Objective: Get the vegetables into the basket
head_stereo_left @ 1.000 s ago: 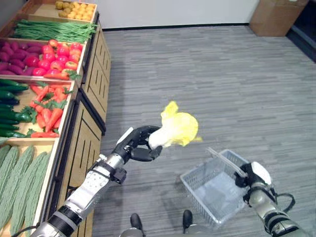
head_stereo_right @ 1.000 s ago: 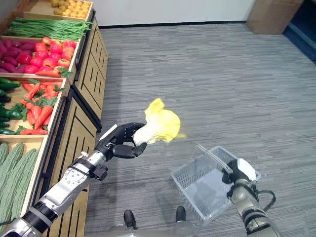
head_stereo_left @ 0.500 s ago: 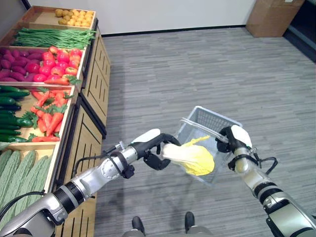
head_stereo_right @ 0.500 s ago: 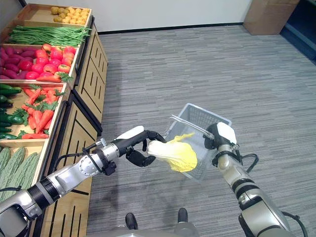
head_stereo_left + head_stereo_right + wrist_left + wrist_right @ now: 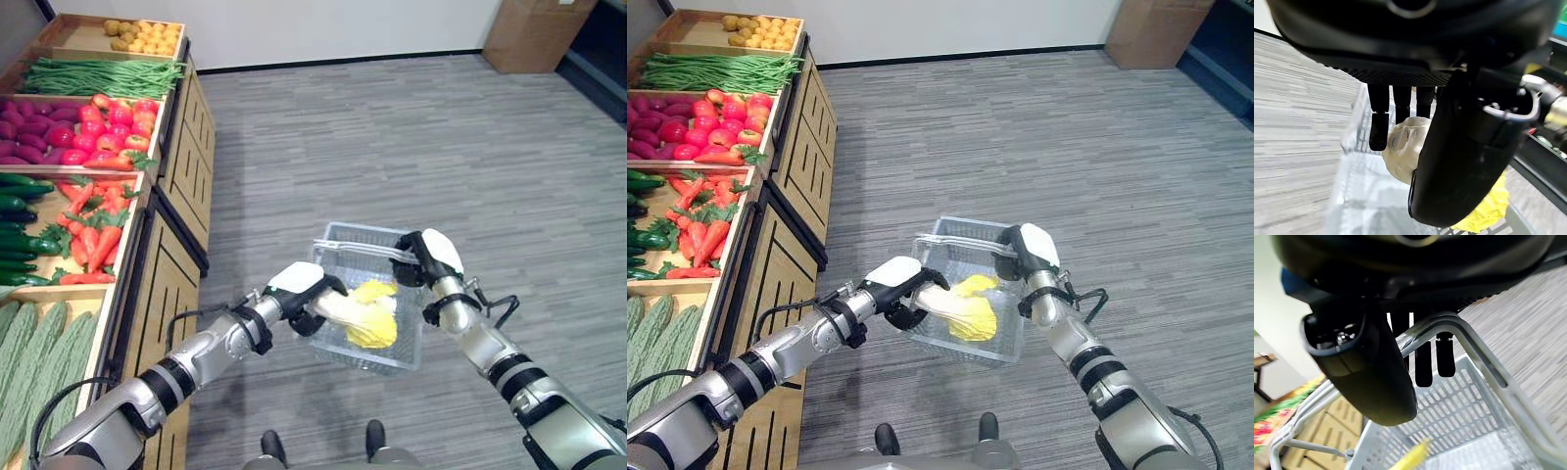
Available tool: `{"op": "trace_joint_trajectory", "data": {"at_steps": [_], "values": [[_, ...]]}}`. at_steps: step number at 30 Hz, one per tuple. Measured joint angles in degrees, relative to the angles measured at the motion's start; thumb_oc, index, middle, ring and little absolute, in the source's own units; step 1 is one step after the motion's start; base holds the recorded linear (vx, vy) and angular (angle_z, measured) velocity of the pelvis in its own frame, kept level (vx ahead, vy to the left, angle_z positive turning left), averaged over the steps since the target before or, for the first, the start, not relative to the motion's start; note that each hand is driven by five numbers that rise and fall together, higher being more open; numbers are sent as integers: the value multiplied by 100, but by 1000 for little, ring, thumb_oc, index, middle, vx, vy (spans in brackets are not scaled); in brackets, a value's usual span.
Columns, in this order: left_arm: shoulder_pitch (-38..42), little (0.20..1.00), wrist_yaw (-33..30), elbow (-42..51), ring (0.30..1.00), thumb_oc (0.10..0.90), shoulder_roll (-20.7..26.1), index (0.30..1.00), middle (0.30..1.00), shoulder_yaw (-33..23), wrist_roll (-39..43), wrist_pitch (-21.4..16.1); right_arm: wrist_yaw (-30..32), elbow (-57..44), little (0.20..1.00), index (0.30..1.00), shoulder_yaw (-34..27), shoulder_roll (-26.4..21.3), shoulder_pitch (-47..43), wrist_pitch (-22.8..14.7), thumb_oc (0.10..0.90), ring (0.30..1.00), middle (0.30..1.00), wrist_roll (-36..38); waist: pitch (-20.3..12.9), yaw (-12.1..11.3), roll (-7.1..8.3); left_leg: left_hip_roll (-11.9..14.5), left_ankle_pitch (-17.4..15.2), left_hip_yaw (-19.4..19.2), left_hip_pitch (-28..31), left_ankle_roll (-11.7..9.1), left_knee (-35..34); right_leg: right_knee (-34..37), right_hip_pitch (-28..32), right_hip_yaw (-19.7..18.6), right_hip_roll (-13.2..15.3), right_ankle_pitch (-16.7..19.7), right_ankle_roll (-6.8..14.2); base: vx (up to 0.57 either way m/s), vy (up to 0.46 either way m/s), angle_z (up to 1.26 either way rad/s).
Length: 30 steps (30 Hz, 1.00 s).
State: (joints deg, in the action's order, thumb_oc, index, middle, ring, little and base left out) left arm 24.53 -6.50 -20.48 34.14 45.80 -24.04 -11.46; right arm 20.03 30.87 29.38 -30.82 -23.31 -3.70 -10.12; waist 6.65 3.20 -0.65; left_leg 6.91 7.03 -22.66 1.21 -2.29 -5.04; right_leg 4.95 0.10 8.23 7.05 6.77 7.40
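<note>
We were at the placing step: our left hand (image 5: 306, 290) had its fingers and thumb curled round the pale stem end of the cabbage (image 5: 364, 315), and the leafy yellow part was already inside the basket (image 5: 345, 257), still held up above its mesh floor. Our right hand (image 5: 423, 257) was wrapped round the basket's handle (image 5: 1476, 352), carrying the basket off the floor, just beside the cabbage on the side away from the wooden produce stand (image 5: 186, 137).

We judged the next move to be a simple release: spread the left fingers, let the stem drop, then lift the hand clear of the basket rim without catching the handle bars that cross above it. The right hand needed to hold the basket level as the weight came on.

The cabbage looked smooth and rubbery at the stem, crinkled and bright at the leaves, oblong overall. The basket was pale grey plastic lattice, rectangular with sloped walls, light and likely to swing. Well apart from the basket, the stand held carrots (image 5: 96, 217), tomatoes (image 5: 110, 114) and green beans (image 5: 103, 74) in open trays.
</note>
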Motion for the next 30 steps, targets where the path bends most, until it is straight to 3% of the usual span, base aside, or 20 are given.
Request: {"op": "trace_joint_trajectory", "data": {"at_steps": [1, 2, 3, 4, 11, 15, 19, 22, 30], "values": [[-101, 300, -63, -32, 300, 400, -72, 300, 300, -134, -59, 24, -6, -176, 300, 300, 0, 4, 87, -16, 400, 300, 300, 23, 0, 9, 0, 3, 0, 0, 0, 0, 0, 0, 0, 0, -5, 0, 0, 0, 0, 0], [-182, 424, -140, -86, 424, 488, -151, 424, 424, -247, -155, 66, -21, -345, 300, 300, 0, 8, 172, -30, 400, 300, 300, 105, 0, 5, 0, 4, 0, 0, 8, 0, 0, 0, 7, 0, -7, 0, 0, 0, 0, 0], [-253, 690, -223, -144, 690, 678, -196, 690, 690, -317, -214, 106, -48, -462, 300, 300, 0, 32, 236, -32, 400, 300, 300, 120, 0, 7, 1, 6, 0, -2, 23, 0, 0, 0, 20, -1, -9, 0, 0, 0, 0, 0], [-348, 1000, -276, -220, 1000, 900, -233, 1000, 1000, -436, -321, 139, -89, -593, 300, 300, 0, 61, 313, -49, 400, 300, 300, 159, 0, 15, 1, 8, 0, -6, 36, 0, 0, 0, 31, -6, -9, -1, 0, 0, 0, 0], [-584, 1000, -624, -588, 1000, 900, -318, 1000, 1000, -707, -1114, 453, -336, -1057, 300, 300, 4, 132, 655, -112, 400, 300, 300, 354, 8, 5, 15, 9, -3, -26, 56, -4, -1, 2, 23, -26, -10, 1, -4, 0, 0, 0], [-637, 1000, -726, -756, 1000, 900, -365, 1000, 1000, -748, -1423, 478, -414, -1060, 300, 300, 4, 129, 662, -133, 400, 300, 300, 429, 6, 4, 35, 14, -3, -40, 64, -4, -1, -1, 35, -36, -18, 4, -6, 0, 0, 0], [-1195, 1000, -731, -363, 1000, 900, -463, 1000, 1000, -1104, -1349, 420, -458, -1038, 300, 300, -65, 134, 825, -156, 400, 300, 300, 425, 8, -59, 40, 33, -4, -39, 103, -5, -2, 2, 79, -29, -14, 2, -6, 0, 0, 0], [-2280, 1000, -688, 767, 1000, 900, -561, 1000, 1000, -1776, -297, 295, -455, -876, 300, 300, -517, 174, 1310, -146, 400, 300, 300, 311, 12, -190, 52, 29, -12, 23, 101, -16, -2, 10, 112, 31, -2, -15, -6, -1, -5, 8], [-3227, 1000, -444, 907, 1000, 900, -557, 1000, 1000, -2712, 1554, 246, -375, -485, 300, 300, -1292, 176, 2161, -32, 400, 300, 300, -102, 14, -315, 56, 14, -10, 185, 87, -18, -3, 23, 197, 179, 17, -63, -5, -4, -3, 11]]}}
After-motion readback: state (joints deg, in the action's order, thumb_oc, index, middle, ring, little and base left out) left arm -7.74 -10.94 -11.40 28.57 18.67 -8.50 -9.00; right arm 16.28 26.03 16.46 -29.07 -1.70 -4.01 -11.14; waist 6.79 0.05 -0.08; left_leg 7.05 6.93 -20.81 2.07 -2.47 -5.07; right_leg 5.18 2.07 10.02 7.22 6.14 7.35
